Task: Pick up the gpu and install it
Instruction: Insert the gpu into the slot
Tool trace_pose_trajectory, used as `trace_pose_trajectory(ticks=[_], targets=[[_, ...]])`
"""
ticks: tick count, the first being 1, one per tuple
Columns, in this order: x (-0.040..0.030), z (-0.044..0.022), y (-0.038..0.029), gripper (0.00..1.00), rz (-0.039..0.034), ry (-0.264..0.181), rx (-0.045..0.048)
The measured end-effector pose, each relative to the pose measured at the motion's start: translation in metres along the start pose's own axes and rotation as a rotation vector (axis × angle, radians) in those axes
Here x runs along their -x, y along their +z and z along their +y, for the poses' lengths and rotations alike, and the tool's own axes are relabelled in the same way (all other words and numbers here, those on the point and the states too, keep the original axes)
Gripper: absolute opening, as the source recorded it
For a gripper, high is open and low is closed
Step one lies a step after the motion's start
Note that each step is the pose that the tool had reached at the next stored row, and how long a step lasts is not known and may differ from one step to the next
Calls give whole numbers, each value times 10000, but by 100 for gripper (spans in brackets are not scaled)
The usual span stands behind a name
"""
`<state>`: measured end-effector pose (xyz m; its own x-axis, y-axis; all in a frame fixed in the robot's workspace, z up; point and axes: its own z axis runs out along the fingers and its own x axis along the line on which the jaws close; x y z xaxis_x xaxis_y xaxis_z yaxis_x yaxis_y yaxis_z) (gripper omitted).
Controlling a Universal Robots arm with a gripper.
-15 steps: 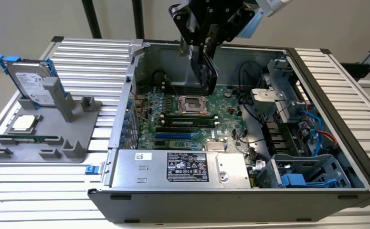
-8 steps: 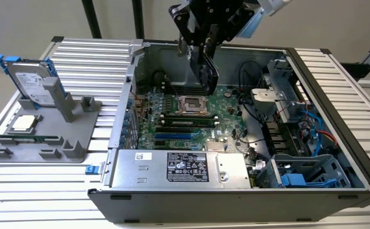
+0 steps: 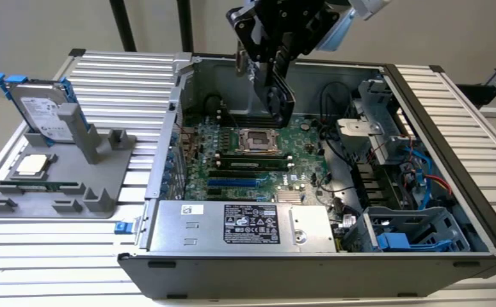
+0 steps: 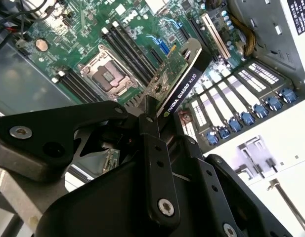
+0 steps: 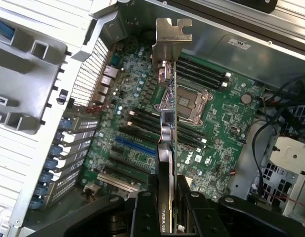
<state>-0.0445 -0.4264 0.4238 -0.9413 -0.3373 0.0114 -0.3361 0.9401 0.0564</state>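
**Card in the pincer, over the open case**

Exterior view. My gripper (image 3: 269,67) is clamped on the gpu (image 3: 280,102), which hangs edge-down as a thin dark slab over the far part of the motherboard (image 3: 230,167), above the square metal CPU socket (image 3: 256,139). It sits in no slot. The computer case (image 3: 452,128) lies open on its side, with dark sheet-metal walls. Near its front is a bare silver power supply (image 3: 179,225) carrying a white printed label. Toward the exterior view's left, a grey moulded stand (image 3: 102,148) on the ribbed aluminium table (image 3: 43,256) holds a hard drive (image 3: 38,109) upright with blue rails. A small square silver chip (image 3: 31,165) lies flat beside it.

Second wrist view. My matte black fingers (image 4: 150,148), with bolt heads showing, pinch the gpu (image 4: 184,81) around its middle. Its black edge bears white lettering. The green board face is turned toward the socket. Below lie long black memory slots and a row of blue clips.

First wrist view. The gpu (image 5: 168,123) appears edge-on between my gripper's (image 5: 167,197) fingers, a thin green laminate. Its bright silver bracket (image 5: 172,34), bent to a flat tab, is at the far end. It crosses above the socket and memory slots, apart from the board.
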Motion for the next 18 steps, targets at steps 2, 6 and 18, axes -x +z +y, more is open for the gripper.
trace_pose_trajectory(ticks=[2,6,18], targets=[[0,0,0,0,6,-114,-1],[0,0,0,0,20,-347,-4],[1,2,0,0,58,-1019,-11]])
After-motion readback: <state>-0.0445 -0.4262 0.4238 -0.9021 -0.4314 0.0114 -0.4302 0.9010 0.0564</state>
